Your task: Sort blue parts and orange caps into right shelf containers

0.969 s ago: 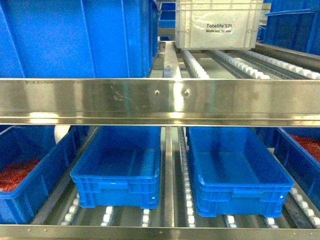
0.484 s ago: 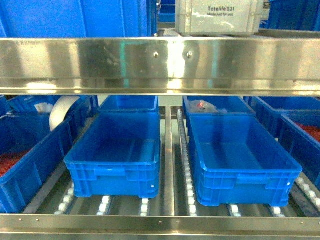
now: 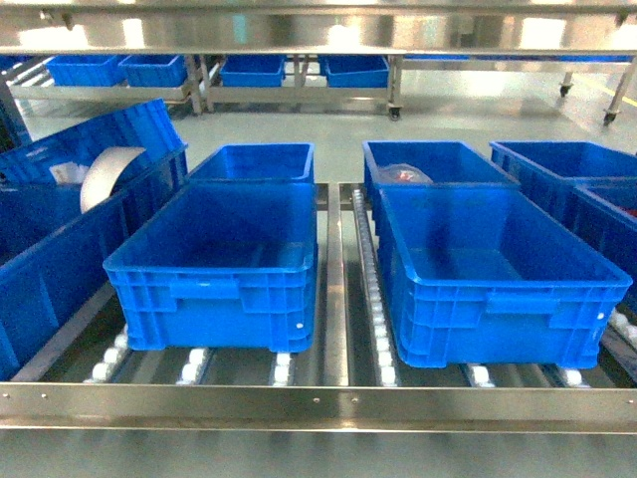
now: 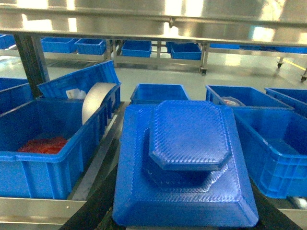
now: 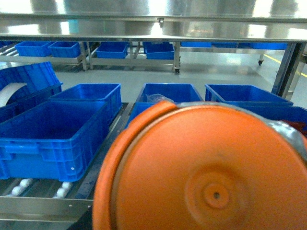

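The head view has been lowered: the steel beam that filled its upper half 1 second ago now sits at the very top edge, and the pale grey crate above is out of sight, so the lower shelf is seen in full and the unloading step can be judged near. In the left wrist view a blue stepped plastic part with a woven surface texture (image 4: 184,167) fills the foreground, evidently carried by the left arm; in the right wrist view a large round orange plastic cap (image 5: 206,177) blocks most of the frame, evidently carried by the right arm. Each set of fingers is holding its item. On the roller shelf (image 3: 338,299), 2 large open-top blue plastic crates stand side by side at the near edge, a left one (image 3: 214,264) and a right one (image 3: 498,274), both apparently empty; 2 smaller blue crates stand just behind them. 1 blue crate holding small orange-red pieces (image 4: 45,143) is seen at the far left.
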Available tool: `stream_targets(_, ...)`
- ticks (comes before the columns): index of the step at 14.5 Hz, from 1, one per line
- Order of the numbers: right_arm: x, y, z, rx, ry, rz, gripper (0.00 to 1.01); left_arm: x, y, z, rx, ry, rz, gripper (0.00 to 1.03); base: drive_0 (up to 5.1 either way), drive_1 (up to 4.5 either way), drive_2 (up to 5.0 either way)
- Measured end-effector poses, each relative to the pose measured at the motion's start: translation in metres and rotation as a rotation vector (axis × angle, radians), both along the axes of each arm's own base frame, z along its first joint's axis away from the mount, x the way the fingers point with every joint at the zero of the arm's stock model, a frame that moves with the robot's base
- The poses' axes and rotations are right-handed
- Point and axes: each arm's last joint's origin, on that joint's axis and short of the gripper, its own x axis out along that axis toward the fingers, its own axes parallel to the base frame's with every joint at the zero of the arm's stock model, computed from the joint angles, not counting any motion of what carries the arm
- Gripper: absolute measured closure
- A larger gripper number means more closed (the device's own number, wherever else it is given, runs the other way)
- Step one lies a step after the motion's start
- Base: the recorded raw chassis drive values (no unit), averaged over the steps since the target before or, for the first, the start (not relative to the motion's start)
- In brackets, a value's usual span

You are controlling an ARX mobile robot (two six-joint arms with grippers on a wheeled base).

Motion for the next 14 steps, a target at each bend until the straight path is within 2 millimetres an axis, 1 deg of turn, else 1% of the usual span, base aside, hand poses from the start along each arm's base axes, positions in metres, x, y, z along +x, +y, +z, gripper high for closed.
stream_targets(14,0.0,0.0,0.0,0.0,0.0,0.0,0.57,0.0,0.0,0.0,0.0,0.0,0.0,0.63,0.0,0.0,0.0)
